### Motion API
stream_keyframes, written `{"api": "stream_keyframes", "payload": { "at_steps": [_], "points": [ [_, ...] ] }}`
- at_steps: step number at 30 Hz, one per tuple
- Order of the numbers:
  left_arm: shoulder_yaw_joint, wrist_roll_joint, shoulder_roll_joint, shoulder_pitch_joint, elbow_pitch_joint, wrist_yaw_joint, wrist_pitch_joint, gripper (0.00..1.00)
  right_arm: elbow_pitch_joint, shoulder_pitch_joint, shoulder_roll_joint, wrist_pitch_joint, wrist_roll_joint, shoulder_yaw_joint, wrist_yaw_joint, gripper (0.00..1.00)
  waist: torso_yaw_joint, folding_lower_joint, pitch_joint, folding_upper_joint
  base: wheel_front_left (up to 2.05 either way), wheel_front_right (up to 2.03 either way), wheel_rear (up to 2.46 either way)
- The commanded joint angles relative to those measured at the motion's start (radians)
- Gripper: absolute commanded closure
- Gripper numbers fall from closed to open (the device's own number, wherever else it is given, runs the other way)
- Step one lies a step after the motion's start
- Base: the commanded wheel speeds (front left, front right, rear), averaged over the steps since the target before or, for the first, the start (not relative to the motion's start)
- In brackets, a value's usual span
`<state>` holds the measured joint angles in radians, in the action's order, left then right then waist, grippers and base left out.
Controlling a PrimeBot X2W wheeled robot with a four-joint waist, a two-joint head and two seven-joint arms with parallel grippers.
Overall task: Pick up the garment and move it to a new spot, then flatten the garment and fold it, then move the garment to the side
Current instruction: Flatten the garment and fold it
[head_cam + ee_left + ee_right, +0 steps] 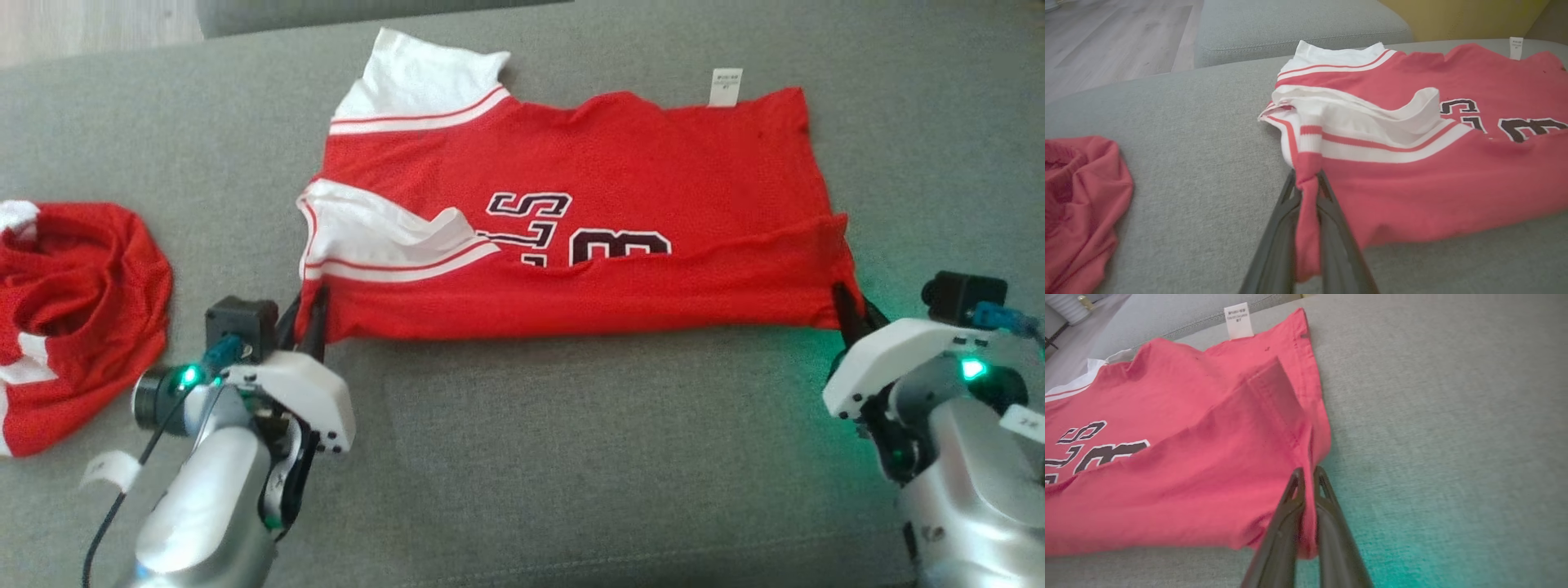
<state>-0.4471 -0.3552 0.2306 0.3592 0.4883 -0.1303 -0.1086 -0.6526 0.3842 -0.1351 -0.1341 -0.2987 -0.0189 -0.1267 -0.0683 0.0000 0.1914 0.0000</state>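
Jersey spread on sofa; left end effector, right end effector each pinching near-edge corner.

Two red garments: spread jersey, crumpled heap; two claws: left claw, right claw; one label

Soft knit cloth on a coarse woven cushion.
The garment is matt red fine-knit cloth with smooth white trim and a thin, papery label; the crumpled red cloth at the left looks alike. The grey cushion is rough, matt woven fabric. Left gripper and right gripper have matt dark plastic fingers; the wrist housing is glossy white plastic. The far floor is pale, low-sheen wood.
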Motion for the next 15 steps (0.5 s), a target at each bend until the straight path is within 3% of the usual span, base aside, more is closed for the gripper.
{"api": "stream_keyframes", "payload": {
  "at_steps": [1,11,15],
  "points": [
    [0.041,-0.01,0.042,0.012,-0.027,0.001,0.003,1.0,0.04,0.015,-0.027,-0.009,-0.013,0.026,-0.004,1.0,-0.002,0.0,-0.014,0.0,0.0,0.0,0.0],
    [0.049,-0.082,0.08,-0.092,-0.117,0.027,0.107,1.0,0.16,-0.085,-0.14,-0.231,-0.139,0.066,-0.004,1.0,-0.01,0.0,-0.102,0.0,0.0,0.0,0.0],
    [0.073,-0.115,0.101,-0.159,-0.193,0.007,0.137,1.0,0.219,-0.136,-0.163,-0.308,-0.165,0.068,-0.004,1.0,-0.02,0.0,-0.128,0.0,0.0,0.0,0.0]
  ]
}}
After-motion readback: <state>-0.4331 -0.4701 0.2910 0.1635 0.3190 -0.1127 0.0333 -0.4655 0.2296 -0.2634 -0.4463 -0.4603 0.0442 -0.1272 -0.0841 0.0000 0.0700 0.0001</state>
